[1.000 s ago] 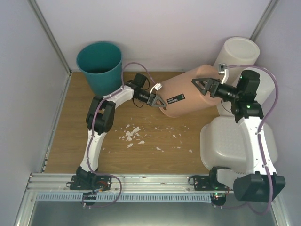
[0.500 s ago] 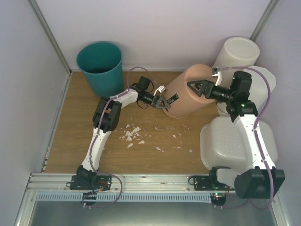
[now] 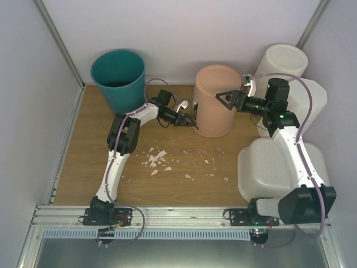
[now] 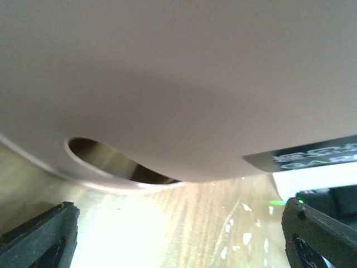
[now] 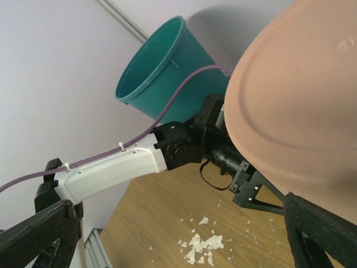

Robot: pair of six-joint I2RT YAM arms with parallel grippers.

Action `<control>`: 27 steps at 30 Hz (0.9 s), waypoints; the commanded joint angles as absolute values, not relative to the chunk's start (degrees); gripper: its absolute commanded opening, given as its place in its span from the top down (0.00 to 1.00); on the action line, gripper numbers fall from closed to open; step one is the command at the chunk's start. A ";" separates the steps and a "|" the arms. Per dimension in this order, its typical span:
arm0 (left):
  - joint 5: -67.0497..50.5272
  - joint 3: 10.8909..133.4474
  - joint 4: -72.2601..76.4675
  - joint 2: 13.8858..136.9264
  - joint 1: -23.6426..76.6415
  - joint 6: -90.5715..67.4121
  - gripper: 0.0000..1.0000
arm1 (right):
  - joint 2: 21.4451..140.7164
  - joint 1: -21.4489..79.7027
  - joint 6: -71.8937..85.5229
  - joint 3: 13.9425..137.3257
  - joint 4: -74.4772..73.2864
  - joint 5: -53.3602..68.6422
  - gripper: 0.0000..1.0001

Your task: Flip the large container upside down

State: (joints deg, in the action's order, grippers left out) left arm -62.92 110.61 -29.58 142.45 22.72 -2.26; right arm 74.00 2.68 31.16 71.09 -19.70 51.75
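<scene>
Observe the large container, a tall peach-coloured round plastic bin. It stands upside down at the rear centre of the wooden table, closed base up and open rim on the boards. One second earlier it leaned over towards the right arm; half a second earlier it was less tilted; it is now vertical.

Check the left gripper. You will find it released, its fingers spread to both edges of the left wrist view. It sits low, just beside the bin's left rim, with nothing between the fingers. That view shows an oval handle hole in the wall near the rim and a black label to the right. One second earlier this gripper was at the rim of the tilted bin.

Check the right gripper. It is also spread wide and holds nothing. It is level with the upper right wall of the bin; whether one finger touches the wall cannot be told. The right arm has swung left along with the bin.

Note the remaining items:
- a teal round plastic bin, upright at the rear left
- white scraps on the boards
- a wide white rectangular tub at the near right, under the right arm
</scene>
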 commanded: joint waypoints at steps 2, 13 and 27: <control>-47.24 113.60 -31.71 140.56 21.93 0.25 0.01 | 72.84 5.98 27.10 76.16 -23.69 49.94 0.00; -29.32 110.43 -28.24 129.13 20.69 7.54 0.01 | 78.14 25.59 24.74 73.27 -22.15 47.37 0.00; -25.42 124.87 -34.64 105.65 8.99 15.03 0.01 | 89.31 27.29 21.43 71.12 -21.43 40.82 0.00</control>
